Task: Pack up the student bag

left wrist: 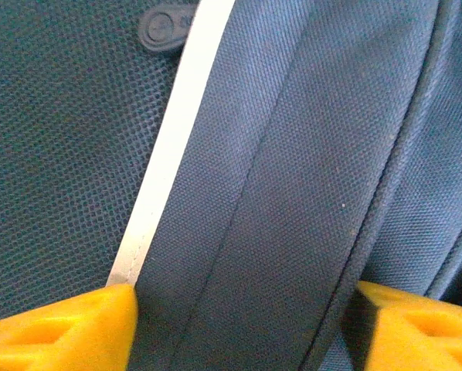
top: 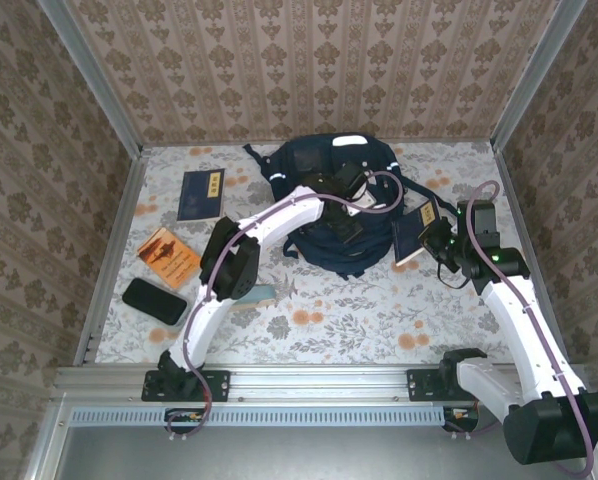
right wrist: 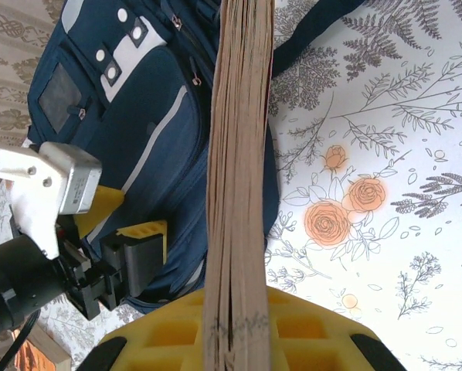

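student bag (top: 309, 160) | oval rubber tag (left wrist: 163, 27), lettering unreadable | right gripper (right wrist: 235, 328) clamps book (right wrist: 239, 154)

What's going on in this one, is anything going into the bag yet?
Packing is under way. The left gripper is down on the navy backpack, jaws apart on either side of a ridge of its fabric; it is not pinching that fabric yet. The right gripper is shut on a navy-covered book, held just right of the backpack and not yet inside. A navy booklet, an orange book and a black pencil case lie on the table to the left.
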You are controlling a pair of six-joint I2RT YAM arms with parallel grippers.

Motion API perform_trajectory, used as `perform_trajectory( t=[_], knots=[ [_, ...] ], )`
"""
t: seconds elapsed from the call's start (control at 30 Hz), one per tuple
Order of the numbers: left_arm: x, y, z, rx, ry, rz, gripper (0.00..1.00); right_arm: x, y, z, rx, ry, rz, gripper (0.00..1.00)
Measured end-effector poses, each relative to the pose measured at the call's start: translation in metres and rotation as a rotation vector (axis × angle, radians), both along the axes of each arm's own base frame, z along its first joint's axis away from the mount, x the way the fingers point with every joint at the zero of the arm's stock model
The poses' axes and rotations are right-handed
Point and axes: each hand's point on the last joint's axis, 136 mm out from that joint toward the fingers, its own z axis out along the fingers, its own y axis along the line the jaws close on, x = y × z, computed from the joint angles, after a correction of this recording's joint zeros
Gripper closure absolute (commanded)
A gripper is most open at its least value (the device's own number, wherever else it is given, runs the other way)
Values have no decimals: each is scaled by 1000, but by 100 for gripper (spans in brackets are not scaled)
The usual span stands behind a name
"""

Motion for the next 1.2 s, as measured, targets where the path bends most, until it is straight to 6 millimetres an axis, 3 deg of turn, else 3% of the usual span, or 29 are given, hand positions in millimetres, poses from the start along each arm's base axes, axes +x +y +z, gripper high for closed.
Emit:
perform_trajectory(
  t=[0.13,0.33,0.47,0.53,0.63,0.7,0.9,1.2],
  knots=[
    [0,0,-4,18,-3,-22,69,-1,0,1,1,-5,1,99],
    [5,-3,10,-7,-60,-12,87,-7,4,13,23,-46,20,98],
    [13,2,51,-75,-173,33,90,-13,13,25,60,-88,61,98],
    [20,6,85,-125,-252,71,91,-16,20,31,91,-110,89,98],
    [27,13,126,-181,-342,117,92,-12,28,42,146,-161,116,98],
    [32,18,142,-204,-381,147,93,-7,33,45,183,-188,123,98],
    [43,26,150,-212,-419,225,94,-1,40,33,271,-177,104,99],
    [62,18,152,-209,-469,300,95,-26,28,40,238,-208,16,99]
  ],
)
